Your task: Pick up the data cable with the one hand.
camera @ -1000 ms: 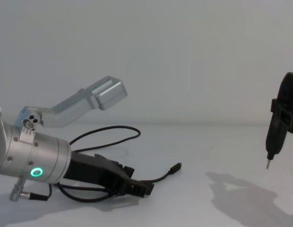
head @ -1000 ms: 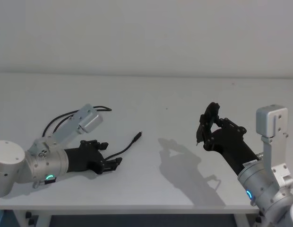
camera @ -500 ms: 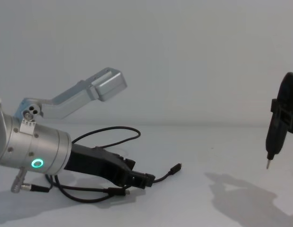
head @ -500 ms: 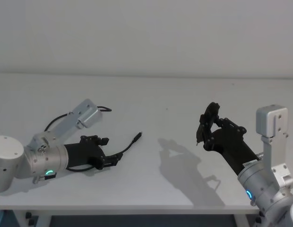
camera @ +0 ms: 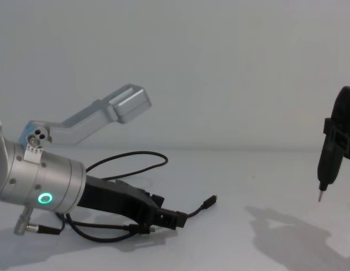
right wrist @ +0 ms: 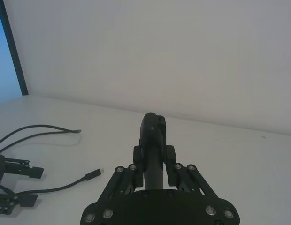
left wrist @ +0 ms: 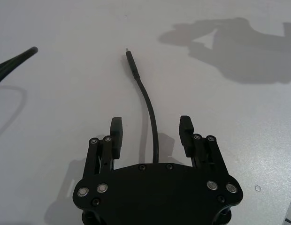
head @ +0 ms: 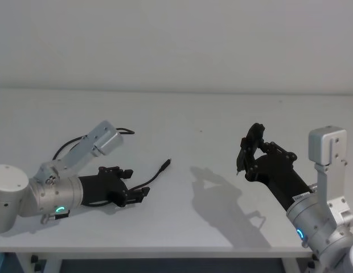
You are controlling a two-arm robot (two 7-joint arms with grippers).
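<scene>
Data cable (left wrist: pixel 149 105) lies loose on the white table (head: pixel 193 114), not yet lifted. The left gripper (left wrist: pixel 151 124) sits low over it, fingers apart, with the cable running between them untouched. Closing and raising are left to do. The right gripper (right wrist: pixel 154 157) hangs well apart, clamped on a black pointed tool (camera: pixel 327 164). No containers here.

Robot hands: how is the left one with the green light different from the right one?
The left black angular hand sits low over the white table, open astride the thin black data cable; the right black hand hangs raised, shut on a black pointed tool. The left wrist's ring glows green, the right's light blue. Both are black.
</scene>
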